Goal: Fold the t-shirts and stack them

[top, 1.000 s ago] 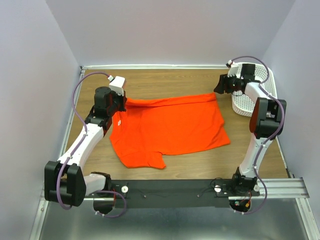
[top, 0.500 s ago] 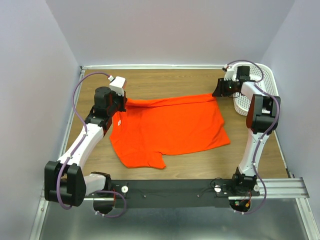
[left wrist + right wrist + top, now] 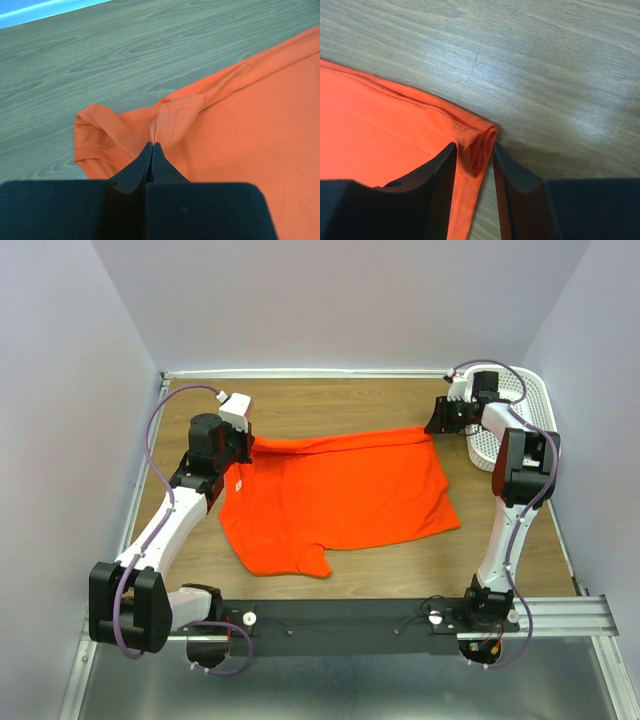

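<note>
1. Top view:
   - Shows shirt (image 3: 335, 495) spread on table (image 3: 330, 400), just left of basket (image 3: 520, 390).
   - Puts long axis across the table: bottom end toward basket, neck end with white label (image 3: 240, 483) away from it, one sleeve (image 3: 290, 560) at the near corner farthest from basket.
   - Places left gripper (image 3: 243, 445) on the shirt's far corner away from basket, and right gripper (image 3: 437, 423) on the far corner just beside basket.
   - Hides most of the basket's inside behind the right arm; cannot tell what it holds.
   - Gives no clear sight of either pair of jaws.

2. Left wrist view:
   - Adds what the top view lacks: left gripper (image 3: 151, 145) fully closed, pinching a raised fold of shirt (image 3: 240, 110).
   - Shows crumpled cloth beside the pinch and bare table (image 3: 100, 50) beyond.

3. Right wrist view:
   - Shows right gripper (image 3: 474, 155) with jaws part-way apart, astride the rolled corner hem (image 3: 477, 145).
   - Has cloth filling the gap between them; cannot tell whether clamped firm or merely touching.
</note>
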Tool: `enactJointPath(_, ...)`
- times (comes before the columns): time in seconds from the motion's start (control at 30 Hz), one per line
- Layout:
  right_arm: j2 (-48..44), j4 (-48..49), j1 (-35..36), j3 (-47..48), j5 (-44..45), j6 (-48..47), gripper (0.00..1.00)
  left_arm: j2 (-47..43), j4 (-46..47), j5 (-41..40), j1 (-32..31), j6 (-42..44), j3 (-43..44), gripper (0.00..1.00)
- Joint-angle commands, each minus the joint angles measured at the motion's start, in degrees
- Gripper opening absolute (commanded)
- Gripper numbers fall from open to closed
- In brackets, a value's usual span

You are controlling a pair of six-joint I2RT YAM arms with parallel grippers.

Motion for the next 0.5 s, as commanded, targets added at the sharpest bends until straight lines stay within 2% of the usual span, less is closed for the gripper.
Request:
enactJointPath(0.0, -0.22, -1.03, 0.48, 2.10, -0.39, -0.69, 0.43, -0.64, -0.23, 1.18, -0.18, 0.56, -0.51, 0.00)
enactJointPath(0.2, -0.74, -1.03, 0.84, 1.75, -1.27, -1.39, 0.40, -0.46, -0.23, 1.45, -0.18, 0.56, -0.51, 0.00)
enactJointPath(0.47, -1.71, -1.03, 1.01, 0.96, -1.71, -2.71, 0.25, -0.11, -0.23, 1.80, -0.18, 0.47, -0.42, 0.00)
